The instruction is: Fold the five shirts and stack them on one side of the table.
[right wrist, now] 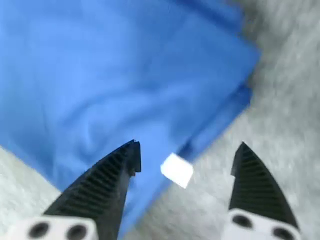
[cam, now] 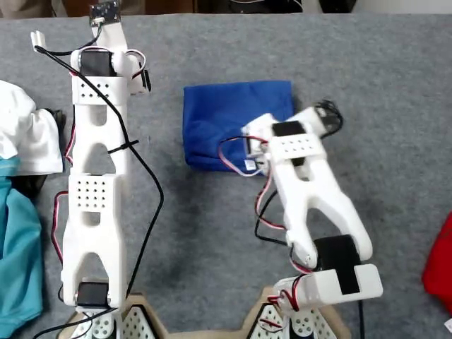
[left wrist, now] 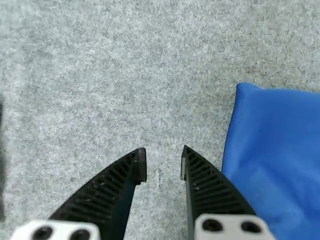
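Right claw point(right wrist: 188, 149) is spread wide and holds nothing. It hangs low over an edge of the blue shirt point(right wrist: 100, 75). One finger point(right wrist: 102, 187) is above the blue cloth and the other point(right wrist: 255, 182) is above the grey bench point(right wrist: 295, 90). The shirt's layered edge runs through the gap between them. A small white tag point(right wrist: 177, 170) sits at that edge, about midway between the fingertips. Whether either tip touches the cloth cannot be told.

Left claw point(left wrist: 162, 162) is open only a little, with a narrow gap between its tips and nothing in it. It points down at bare bench point(left wrist: 125, 75). The blue shirt point(left wrist: 275, 165) lies just beside one finger, with its straight side and one corner in sight, apart from the tips.

From above, the blue shirt point(cam: 226, 113) lies folded into a rough square near the middle of the bench point(cam: 388, 85). The right arm point(cam: 304, 183) reaches over its near right corner and hides that part. The left arm point(cam: 95, 183) stretches toward the far side, to the left of the shirt.

At the left edge a white shirt point(cam: 25, 134) lies bunched, and a teal shirt point(cam: 18, 247) lies nearer the arm bases and touches it. A red shirt point(cam: 439, 261) shows at the right edge, well apart from the blue one.
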